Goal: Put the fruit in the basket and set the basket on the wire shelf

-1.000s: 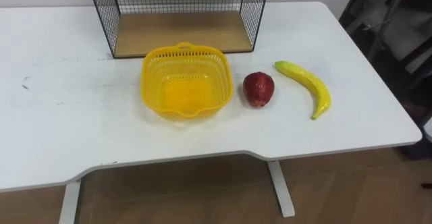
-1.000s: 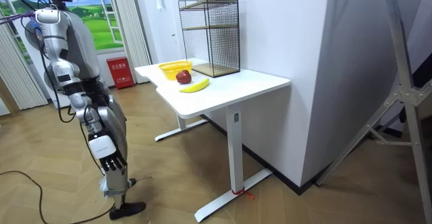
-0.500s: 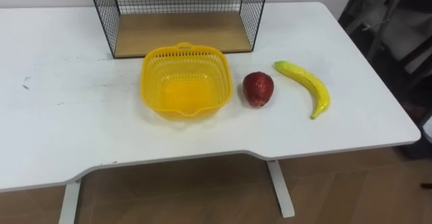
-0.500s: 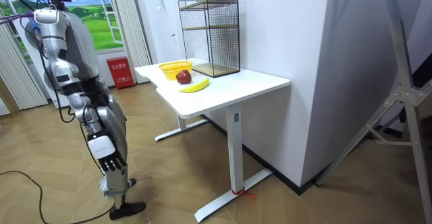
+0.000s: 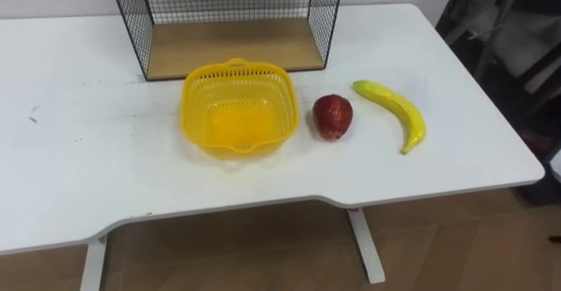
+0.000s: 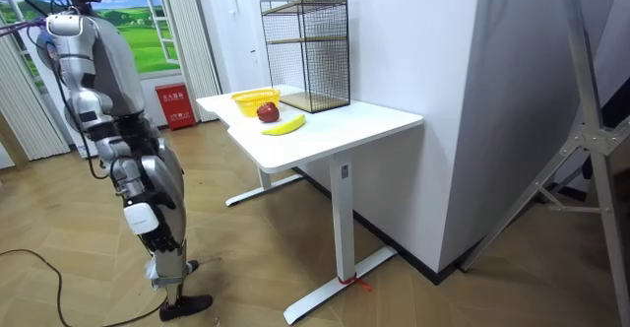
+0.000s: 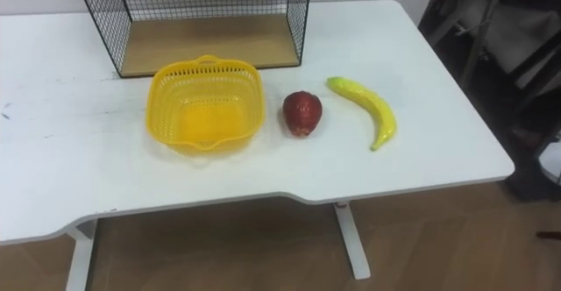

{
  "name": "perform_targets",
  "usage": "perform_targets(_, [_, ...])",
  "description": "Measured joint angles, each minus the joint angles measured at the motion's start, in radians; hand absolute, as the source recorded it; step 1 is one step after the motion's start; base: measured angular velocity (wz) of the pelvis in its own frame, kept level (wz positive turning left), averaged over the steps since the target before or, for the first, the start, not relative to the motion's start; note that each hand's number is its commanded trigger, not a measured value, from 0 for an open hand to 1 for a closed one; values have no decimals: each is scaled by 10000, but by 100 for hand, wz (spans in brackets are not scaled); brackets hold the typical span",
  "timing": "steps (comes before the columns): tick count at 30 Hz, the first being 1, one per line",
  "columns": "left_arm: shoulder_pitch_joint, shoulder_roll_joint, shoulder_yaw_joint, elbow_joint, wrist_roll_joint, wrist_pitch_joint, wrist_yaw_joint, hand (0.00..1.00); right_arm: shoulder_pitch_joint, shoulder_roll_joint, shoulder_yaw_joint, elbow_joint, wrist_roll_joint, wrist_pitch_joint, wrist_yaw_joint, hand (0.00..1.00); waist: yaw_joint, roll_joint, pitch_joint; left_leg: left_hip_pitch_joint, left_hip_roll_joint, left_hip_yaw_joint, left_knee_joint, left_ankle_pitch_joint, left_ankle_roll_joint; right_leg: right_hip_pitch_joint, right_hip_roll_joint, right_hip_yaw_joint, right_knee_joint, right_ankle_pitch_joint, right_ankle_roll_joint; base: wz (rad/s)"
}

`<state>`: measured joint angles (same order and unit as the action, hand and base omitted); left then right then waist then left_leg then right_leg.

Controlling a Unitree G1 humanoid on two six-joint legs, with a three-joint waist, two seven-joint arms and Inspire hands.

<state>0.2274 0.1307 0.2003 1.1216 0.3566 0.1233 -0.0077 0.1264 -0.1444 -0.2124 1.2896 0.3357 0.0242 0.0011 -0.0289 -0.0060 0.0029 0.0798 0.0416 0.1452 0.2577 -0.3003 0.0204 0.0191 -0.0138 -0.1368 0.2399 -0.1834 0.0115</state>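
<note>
- Hanging low beside the robot's leg, the right hand [image 6: 157, 240] is seen at the room view's left; whether it is open or closed cannot be told from that view.
- The robot is seen standing upright on the wooden floor, well apart from the white table [image 5: 79, 151], which is faced from its near long edge.
- A red box [image 6: 172, 105] is seen on the floor against the wall, between the robot and the table in the room view.
- On the far part of the tabletop, left of centre, the wire shelf [image 5: 232, 46] is placed, with its black mesh walls upright and its wooden bottom board bare.
- Just nearer than the shelf, the yellow basket [image 5: 238, 107] is set upright on the table, empty, and its far rim overlaps the shelf's front edge in view.
- Just right of the basket, the red fruit [image 5: 333, 116] is laid on the table, close beside the basket's right wall but apart from it.
- Right of the red fruit, the banana [image 5: 399, 109] is laid flat, running from far left to near right, near the fruit without touching it and well in from the table's right edge.
- Both pieces of fruit are thus found on the tabletop, outside the basket.
</note>
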Motion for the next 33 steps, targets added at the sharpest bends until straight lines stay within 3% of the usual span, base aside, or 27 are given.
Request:
perform_targets(8, [100, -95, 796, -36, -127, -43, 384, 0, 119, -8, -1880, -66, 3380, 195, -832, 0, -197, -10, -8, 4, 13, 25, -16, -3, 0, -28, 1, 106, 57, 0, -1, -1])
perform_targets(14, [73, -12, 1040, -235, -424, -516, 600, 0, -204, -190, -3100, -634, 5395, 166, -2013, 0, -292, -75, -53, 0, -12, 161, -24, 1, 7, -173, -9, 211, 195, -2, -2, -8])
perform_targets(17, [81, 56, 1134, -231, -437, -653, 689, 0, -384, -300, -3612, -1420, 6042, -92, -2873, 0, -333, -133, -68, 0, -33, 211, -43, 9, 20, -327, -31, 297, 399, -69, 5, -9])
perform_targets(23, [193, 102, 1170, -257, -406, -756, 750, 0, -703, -455, -4404, -3343, 5989, -590, -4381, 0, -494, -199, -74, -137, -73, 210, -33, 11, 19, -477, -24, 313, 406, -83, -9, -1])
perform_targets(31, [381, 192, 1110, -857, -505, -1076, 842, 0, -714, -610, -4255, -7395, 4841, -1355, -5992, 0, -500, -330, -68, -545, -69, 158, 141, 31, 29, -865, -32, 303, 533, -100, -6, 1])
perform_targets(33, [381, 198, 1096, -846, -491, -1166, 857, 0, -810, -620, -4105, -8176, 4431, -1397, -6331, 0, -460, -431, -29, -568, -60, 175, 120, 36, 19, -889, -22, 299, 515, -98, -10, 0])
